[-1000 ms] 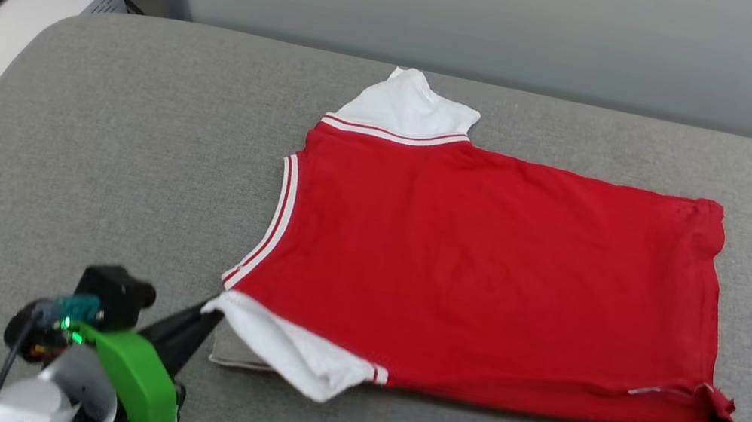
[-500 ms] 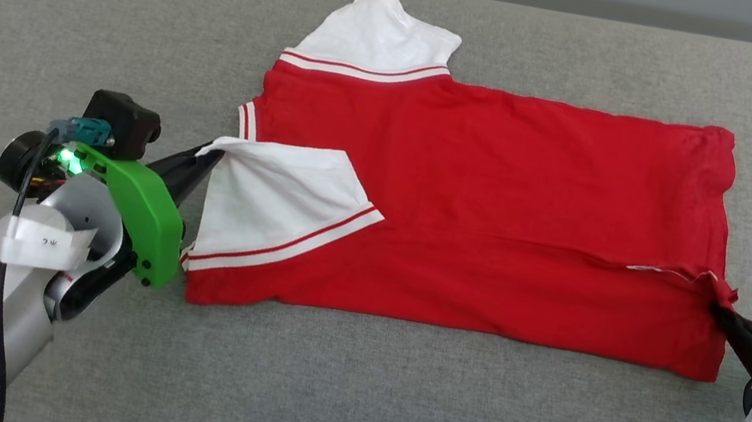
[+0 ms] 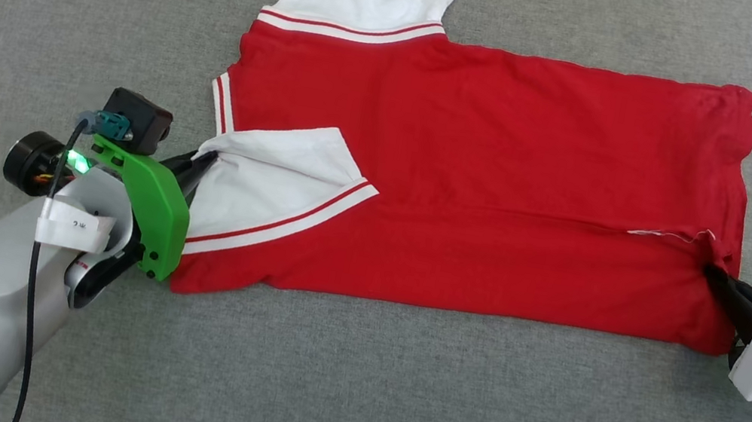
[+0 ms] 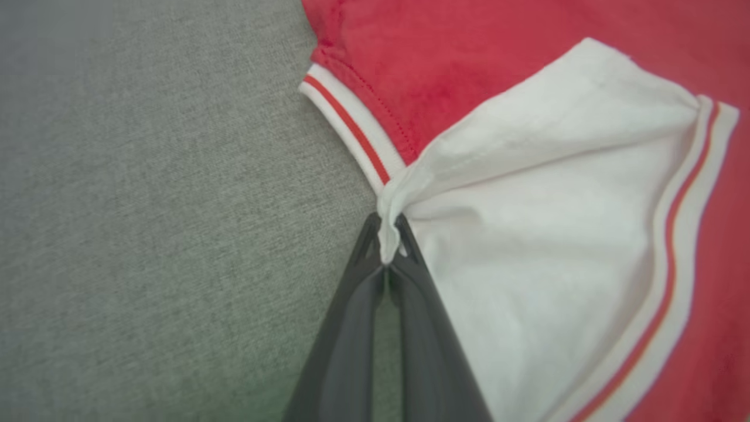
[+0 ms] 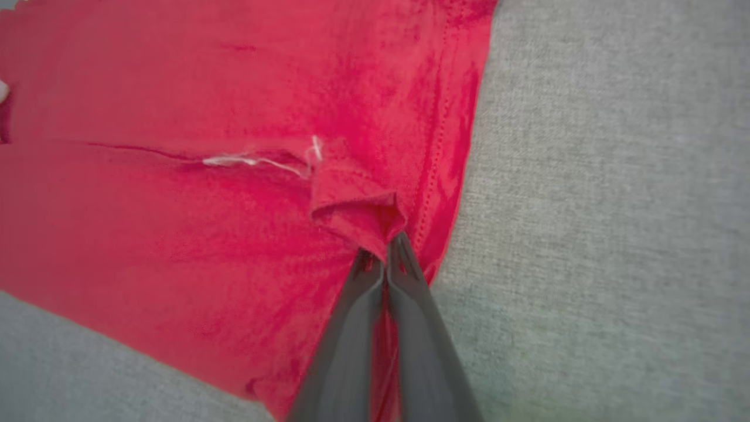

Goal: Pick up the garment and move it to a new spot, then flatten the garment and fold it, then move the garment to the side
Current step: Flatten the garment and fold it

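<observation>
Nearest, the left gripper (image 3: 202,165) is pinched tight on a white sleeve corner of the garment (image 3: 502,186), folded onto its red body. The right gripper (image 3: 714,274) is clamped on the hem corner. The garment spreads flat beyond both fingertips.

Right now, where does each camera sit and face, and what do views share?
Head view: high, looking down on the garment and grey surface; left gripper and right gripper at its ends.
Left wrist view: looks along the left gripper, shut on the white sleeve.
Right wrist view: looks along the right gripper, shut on the red hem.
Shared: the garment.
</observation>
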